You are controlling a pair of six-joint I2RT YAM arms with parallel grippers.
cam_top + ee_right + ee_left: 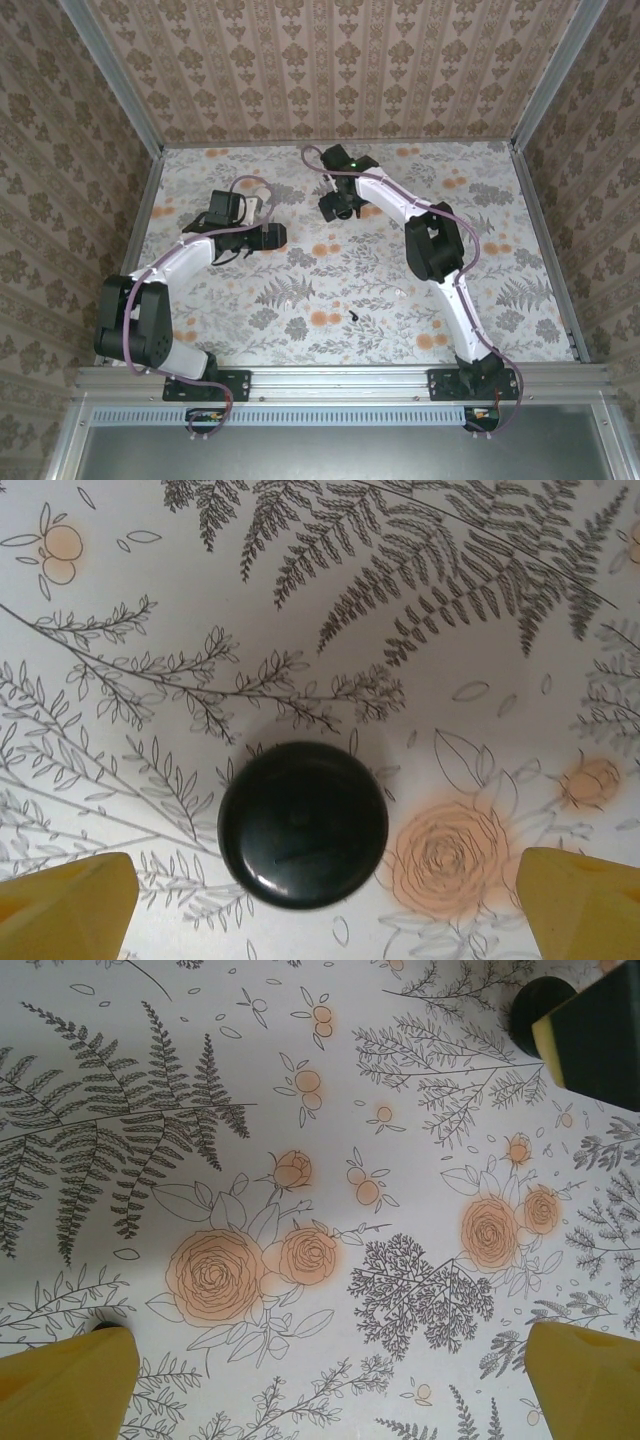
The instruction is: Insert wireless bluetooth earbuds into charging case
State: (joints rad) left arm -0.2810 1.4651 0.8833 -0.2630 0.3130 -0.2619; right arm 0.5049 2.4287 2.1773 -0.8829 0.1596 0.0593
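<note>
While I am holding the left tool parted and clear, to the left of the round black charging case, I am hovering the right tool over that case, spread wide to straddle it, ready to close; the stemmed earbud is lying on the tabletop, well apart from it.

Glossy black round plastic object, perhaps the charging case; white table cover printed with grey ferns and orange roses; yellow finger pads.
</note>
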